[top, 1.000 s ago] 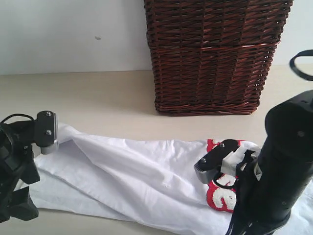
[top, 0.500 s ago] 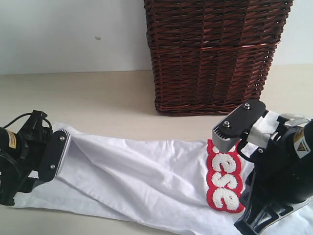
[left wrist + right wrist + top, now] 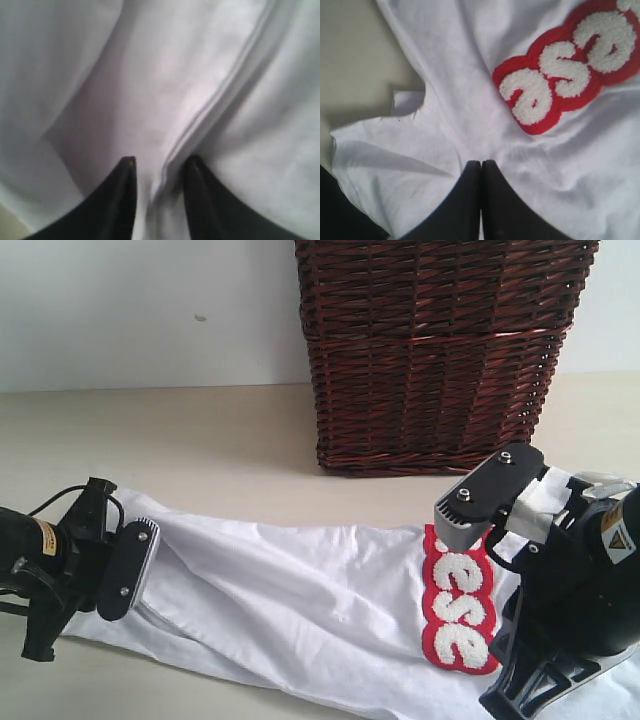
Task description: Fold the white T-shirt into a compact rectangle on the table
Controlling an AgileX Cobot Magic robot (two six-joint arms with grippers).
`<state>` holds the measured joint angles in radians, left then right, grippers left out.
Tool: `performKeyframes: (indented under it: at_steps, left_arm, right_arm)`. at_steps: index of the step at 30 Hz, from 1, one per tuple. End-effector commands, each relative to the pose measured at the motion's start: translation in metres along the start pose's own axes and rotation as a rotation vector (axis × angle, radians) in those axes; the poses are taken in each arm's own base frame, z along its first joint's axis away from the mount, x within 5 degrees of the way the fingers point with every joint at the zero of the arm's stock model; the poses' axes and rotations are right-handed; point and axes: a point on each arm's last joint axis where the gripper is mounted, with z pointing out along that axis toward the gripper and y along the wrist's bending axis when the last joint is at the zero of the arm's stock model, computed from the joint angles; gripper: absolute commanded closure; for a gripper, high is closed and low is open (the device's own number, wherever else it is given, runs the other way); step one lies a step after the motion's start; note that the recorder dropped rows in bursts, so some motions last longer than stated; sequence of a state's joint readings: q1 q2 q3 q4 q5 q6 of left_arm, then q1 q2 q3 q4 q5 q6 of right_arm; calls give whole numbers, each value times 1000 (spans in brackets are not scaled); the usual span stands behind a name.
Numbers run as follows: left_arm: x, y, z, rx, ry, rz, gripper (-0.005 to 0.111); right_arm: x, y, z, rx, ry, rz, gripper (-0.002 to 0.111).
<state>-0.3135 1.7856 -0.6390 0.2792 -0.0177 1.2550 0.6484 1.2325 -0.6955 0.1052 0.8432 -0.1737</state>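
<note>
Nothing clenched in the right gripper point(image 3: 481, 164), the left gripper point(image 3: 161, 161) maybe biting, we cannot tell, so we're risking dragging the white T-shirt point(image 3: 300, 590) crooked.

Place: a robot test bench, set up like a home laundry corner.
Machines: black left arm point(image 3: 30, 550) and right arm point(image 3: 575, 625) at a pale beige table point(image 3: 200, 440).
Household items: dark wicker basket point(image 3: 430, 360), white T-shirt point(image 3: 300, 600).
Backdrop: plain white wall point(image 3: 130, 310).
</note>
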Motion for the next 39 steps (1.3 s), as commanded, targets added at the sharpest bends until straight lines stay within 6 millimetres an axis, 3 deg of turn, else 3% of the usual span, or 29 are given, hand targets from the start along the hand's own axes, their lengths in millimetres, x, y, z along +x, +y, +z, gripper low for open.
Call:
performKeyframes:
  at_steps: [1,4,10,18,21,26,28,31,34,39]
  left_arm:
    - [3,-9,0,84,26,-1,94]
    - [4,-11,0,114,37,2,100]
    - [4,-6,-9,81,37,1,100]
    - [5,0,-29,58,54,-9,93]
    - [7,-4,-36,120,81,-11,107]
    - [7,-3,-37,104,78,-13,106]
    - [6,0,-37,74,69,-27,93]
    - [6,-1,-34,80,68,-25,62]
    - [6,-3,-28,89,63,-24,61]
    - [4,-1,-18,45,37,-24,78]
  right_arm:
    - [0,0,-3,1,-10,-4,108]
    - [1,0,-2,0,-8,-4,108]
    - [1,0,-2,0,-4,-4,108]
    - [1,0,-2,0,-4,-4,108]
    - [2,0,-2,-2,3,-4,108]
    - [2,0,-3,-3,10,-4,108]
    - [2,0,-3,-3,10,-4,108]
    - [2,0,-3,-3,10,-4,108]
    - [2,0,-3,-3,10,-4,108]
    - [2,0,-3,-3,10,-4,108]
